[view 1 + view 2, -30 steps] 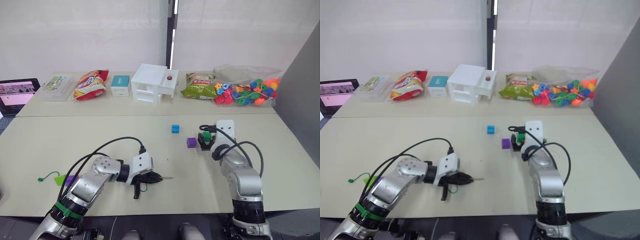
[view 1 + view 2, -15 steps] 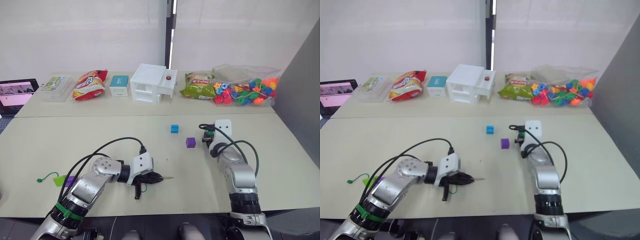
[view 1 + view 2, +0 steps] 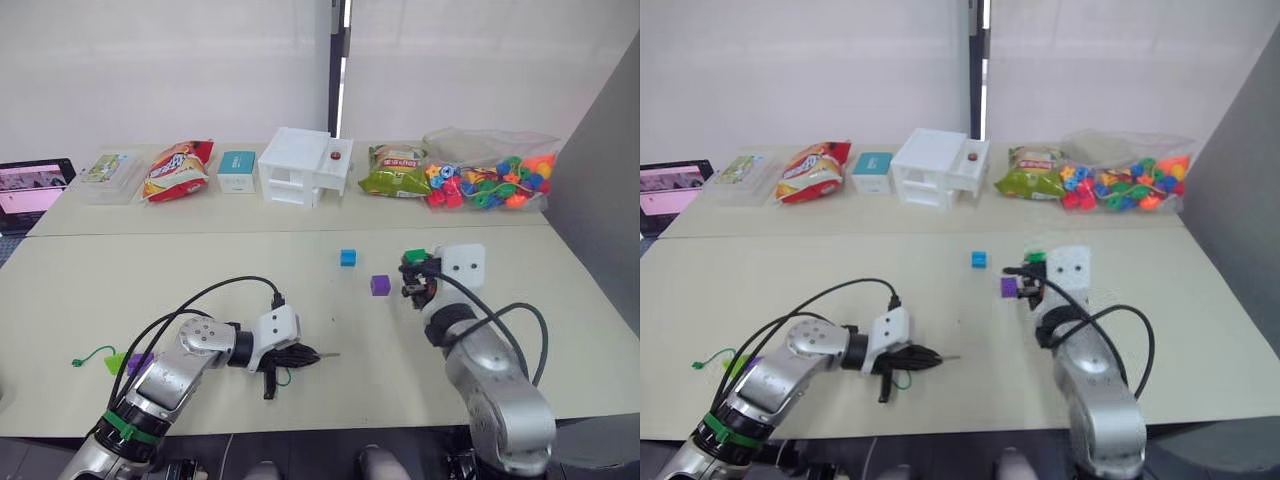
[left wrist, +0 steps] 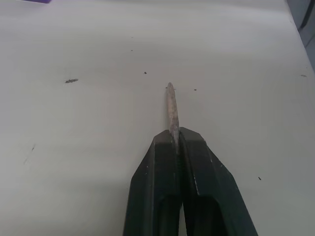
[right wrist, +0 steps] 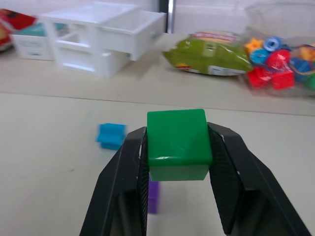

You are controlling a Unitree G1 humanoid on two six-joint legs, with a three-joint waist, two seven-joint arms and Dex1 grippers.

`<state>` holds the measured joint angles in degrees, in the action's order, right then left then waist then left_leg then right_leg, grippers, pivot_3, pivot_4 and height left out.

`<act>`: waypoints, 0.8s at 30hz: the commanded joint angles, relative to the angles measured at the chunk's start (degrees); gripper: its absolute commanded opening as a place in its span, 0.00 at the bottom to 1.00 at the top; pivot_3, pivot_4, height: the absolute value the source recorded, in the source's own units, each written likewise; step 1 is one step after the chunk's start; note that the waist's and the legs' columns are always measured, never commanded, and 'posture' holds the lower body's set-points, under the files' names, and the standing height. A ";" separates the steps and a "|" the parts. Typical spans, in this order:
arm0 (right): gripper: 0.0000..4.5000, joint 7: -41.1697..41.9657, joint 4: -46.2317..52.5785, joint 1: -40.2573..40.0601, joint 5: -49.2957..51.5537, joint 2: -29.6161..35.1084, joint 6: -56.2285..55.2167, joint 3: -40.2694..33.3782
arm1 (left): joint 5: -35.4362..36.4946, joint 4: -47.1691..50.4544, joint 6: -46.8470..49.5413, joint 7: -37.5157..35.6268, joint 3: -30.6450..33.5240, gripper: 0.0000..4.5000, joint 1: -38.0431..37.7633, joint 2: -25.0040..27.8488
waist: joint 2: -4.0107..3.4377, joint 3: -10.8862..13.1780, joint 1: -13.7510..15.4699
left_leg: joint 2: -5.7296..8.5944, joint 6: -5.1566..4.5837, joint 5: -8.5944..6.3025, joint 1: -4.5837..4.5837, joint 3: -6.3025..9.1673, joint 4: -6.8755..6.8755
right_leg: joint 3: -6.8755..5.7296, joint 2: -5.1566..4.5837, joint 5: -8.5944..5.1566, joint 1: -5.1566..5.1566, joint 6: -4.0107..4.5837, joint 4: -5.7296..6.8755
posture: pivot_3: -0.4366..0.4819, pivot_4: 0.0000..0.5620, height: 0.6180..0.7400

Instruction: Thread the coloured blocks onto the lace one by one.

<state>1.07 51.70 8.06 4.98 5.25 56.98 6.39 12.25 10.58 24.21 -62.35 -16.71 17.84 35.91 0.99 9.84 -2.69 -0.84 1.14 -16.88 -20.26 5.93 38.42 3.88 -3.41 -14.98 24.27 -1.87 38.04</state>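
My right gripper (image 3: 414,268) is shut on a dark green block (image 5: 178,142) and holds it above the table, near the right of the purple block (image 3: 380,285). A blue block (image 3: 348,257) lies just behind that one on the table. My left gripper (image 4: 178,135) is shut on the lace's silvery needle tip (image 4: 171,105), which points right, towards the other arm. The green lace (image 3: 95,352) trails off to the far left, where a light green block (image 3: 118,360) and a second purple block (image 3: 141,361) lie by it.
Along the back of the table stand a tablet (image 3: 30,188), a clear container (image 3: 112,168), a red snack bag (image 3: 181,168), a teal box (image 3: 238,170), a white drawer unit (image 3: 305,165), a green snack bag (image 3: 395,170) and a bag of multicoloured beads (image 3: 490,180).
My right gripper closed on the dark green block and raised it off the table, towards me. The left gripper kept still with the needle tip.
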 commanded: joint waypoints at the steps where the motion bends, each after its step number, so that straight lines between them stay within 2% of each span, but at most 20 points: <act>1: 0.25 -1.23 7.96 -3.77 1.93 -0.03 8.58 8.16 | 2.01 2.49 1.20 -0.64 2.52 0.00 -0.41 1.65 | 0.00 0.00 -0.05 | 0.00 0.00 0.00 0.02 0.00 0.00 | 0.00 0.00 0.00 -0.01 0.00 0.00 | 0.48 0.27 1.00; 3: 0.25 -2.36 8.29 -6.21 2.38 -2.25 10.35 8.81 | 2.35 2.92 2.05 -0.55 2.48 0.00 -0.15 1.90 | 0.00 0.00 0.01 | 0.01 0.01 0.01 0.00 0.00 0.00 | 0.00 0.00 0.00 -0.02 0.00 -0.07 | 0.48 0.27 1.00; 6: 0.25 -2.83 6.06 -9.90 1.51 -0.32 11.37 11.13 | 2.66 3.74 3.19 -0.63 2.70 0.00 0.17 2.64 | 0.00 0.00 0.22 | 0.01 0.02 0.01 -0.01 -0.01 0.00 | 0.00 -0.02 0.00 -0.03 -0.01 -0.09 | 0.48 0.27 1.00; 9: 0.25 -4.22 -0.68 -13.38 1.40 -2.86 5.99 13.16 | 3.20 4.84 4.47 -0.86 3.91 0.00 0.17 4.20 | 0.03 -0.01 0.11 | 0.00 0.03 0.01 0.00 -0.03 0.00 | -0.01 -0.01 -0.01 -0.03 -0.01 -0.15 | 0.48 0.27 1.00; 14: 0.25 -4.36 -9.30 -13.70 -0.22 -4.01 -1.86 14.01 | 4.29 7.20 6.12 -0.69 4.38 0.00 -0.55 5.46 | 0.04 -0.02 -0.52 | -0.05 0.04 0.02 0.07 -0.05 -0.11 | -0.01 0.02 -0.01 -0.02 -0.01 -0.18 | 0.48 0.27 1.00; 18: 0.25 -3.74 -11.36 -14.48 -0.55 -3.33 -5.26 12.82 | 4.95 8.46 7.09 -0.12 4.45 0.00 -0.88 5.69 | 0.10 -0.06 -0.69 | -0.05 0.07 0.04 0.09 -0.05 -0.11 | -0.01 0.03 -0.01 -0.06 -0.01 -0.18 | 0.48 0.27 1.00; 20: 0.49 -2.35 -9.09 -14.95 0.15 -2.22 -5.59 12.35 | 5.01 8.46 7.17 0.09 4.57 0.00 -0.89 5.59 | 0.10 -0.06 -0.68 | -0.05 0.07 0.04 0.09 -0.04 -0.11 | -0.01 0.02 -0.01 -0.06 -0.01 -0.17 | 0.48 0.27 1.00; 24: 0.79 2.37 -1.78 -12.98 2.81 2.08 -3.45 9.59 | 5.08 8.52 7.15 0.34 4.63 0.00 -0.96 5.50 | 0.09 -0.05 -0.55 | -0.02 0.07 0.04 0.02 -0.04 -0.11 | -0.01 0.00 -0.01 -0.03 -0.01 -0.18 | 0.48 0.27 1.00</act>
<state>1.31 44.21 -6.63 6.01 6.55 53.20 17.55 16.12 17.24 31.41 -62.14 -13.30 16.96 41.19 1.08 9.79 -3.24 -0.86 1.21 -16.84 -20.24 5.90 38.31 3.87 -3.41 -15.00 24.24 -1.89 37.87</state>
